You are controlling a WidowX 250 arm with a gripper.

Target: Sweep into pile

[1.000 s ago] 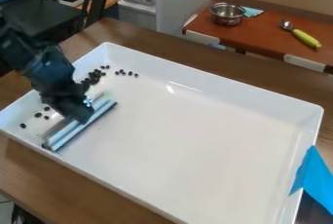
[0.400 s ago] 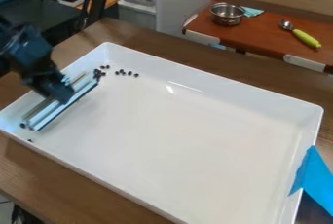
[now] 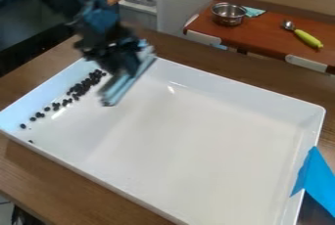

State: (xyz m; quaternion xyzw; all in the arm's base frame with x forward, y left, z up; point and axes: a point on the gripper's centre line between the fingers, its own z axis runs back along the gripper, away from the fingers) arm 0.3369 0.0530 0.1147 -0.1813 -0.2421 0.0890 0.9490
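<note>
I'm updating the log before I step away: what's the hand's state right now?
Hand: closed, holding the pale, bar-like sweeping tool at a slant.

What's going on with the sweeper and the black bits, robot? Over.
Claw at tray's upper-left corner, with sweeper. Black bits lined along left wall. One stray bit near front edge.

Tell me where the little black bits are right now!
In the camera view, most of the black bits lie in a line along the left side of the white tray, left of the sweeping tool.
</note>
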